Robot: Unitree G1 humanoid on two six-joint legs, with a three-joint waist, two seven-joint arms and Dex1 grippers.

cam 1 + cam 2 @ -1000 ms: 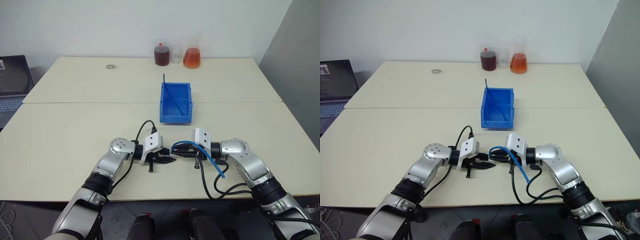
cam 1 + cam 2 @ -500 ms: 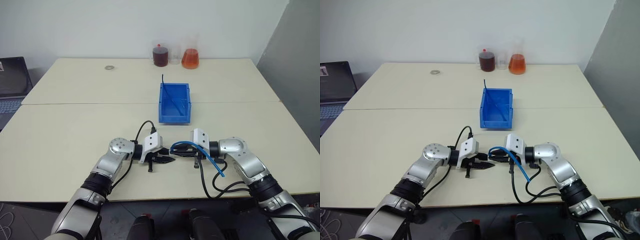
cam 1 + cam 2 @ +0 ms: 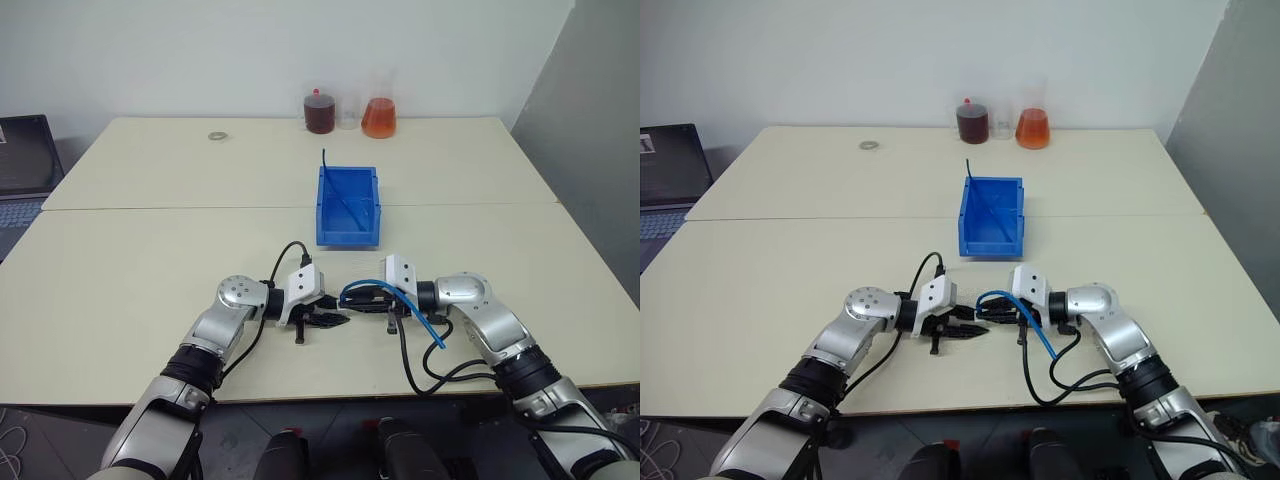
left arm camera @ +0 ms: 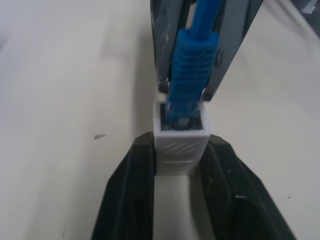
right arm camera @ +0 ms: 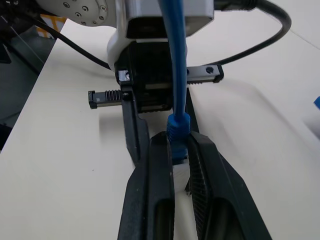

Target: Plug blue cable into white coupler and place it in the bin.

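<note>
Low over the table's front, my two grippers meet tip to tip. My left gripper (image 3: 325,319) is shut on the white coupler (image 4: 181,145), a small boxy block held between its black fingers. The blue cable (image 4: 192,65) enters the coupler's socket with its ribbed boot just outside. My right gripper (image 5: 180,145) is shut on that boot, and the cable (image 3: 400,302) loops back over the right wrist and down to the table. The blue bin (image 3: 348,206) stands beyond the grippers, at mid table, apart from both.
A thin dark cord (image 3: 340,190) leans inside the bin. At the back edge stand a flask of dark red liquid (image 3: 321,110) and one of orange liquid (image 3: 381,116). A small ring (image 3: 216,134) lies back left. A laptop (image 3: 22,160) sits beyond the left edge.
Both grippers stay tip to tip in the same spot with the cable and coupler between them. Only the picture has shifted slightly.
</note>
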